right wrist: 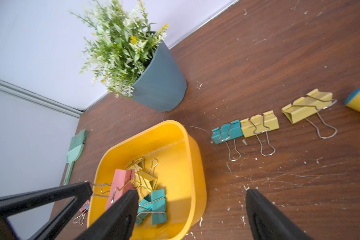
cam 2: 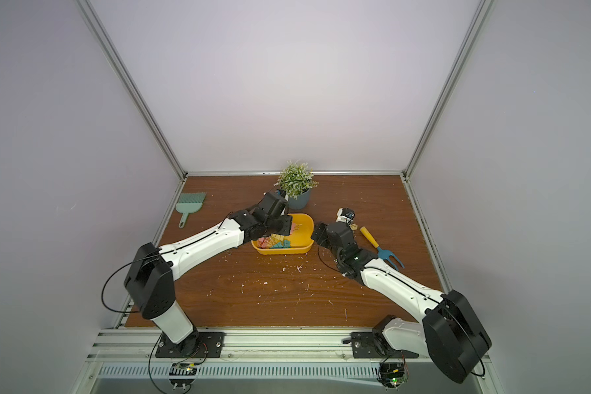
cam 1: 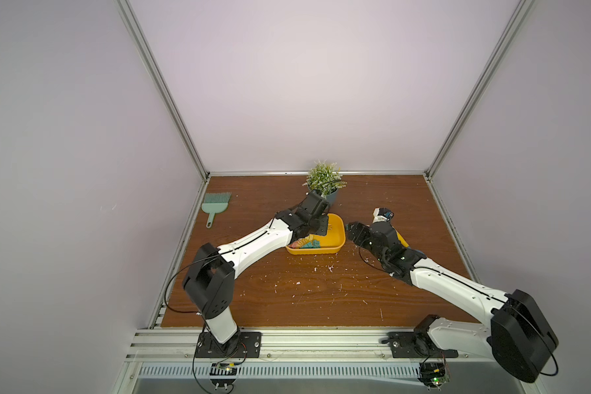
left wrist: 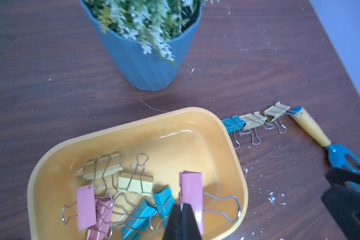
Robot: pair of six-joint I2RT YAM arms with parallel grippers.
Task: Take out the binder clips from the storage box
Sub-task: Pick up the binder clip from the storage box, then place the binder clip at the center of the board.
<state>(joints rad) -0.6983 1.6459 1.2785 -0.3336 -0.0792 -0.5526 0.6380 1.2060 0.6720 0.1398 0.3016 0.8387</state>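
Note:
The yellow storage box sits mid-table. Several binder clips lie in it: yellow, teal and pink. My left gripper is over the box, shut on a wire handle of another pink clip, which hangs above the box. Three clips lie in a row on the table past the box: teal, yellow, yellow. My right gripper is open at the box's right side, one finger over the box and one over the table.
A grey-blue plant pot stands just behind the box. A green brush lies far left. A fork tool with a yellow handle lies right of the clip row. White crumbs dot the wooden table.

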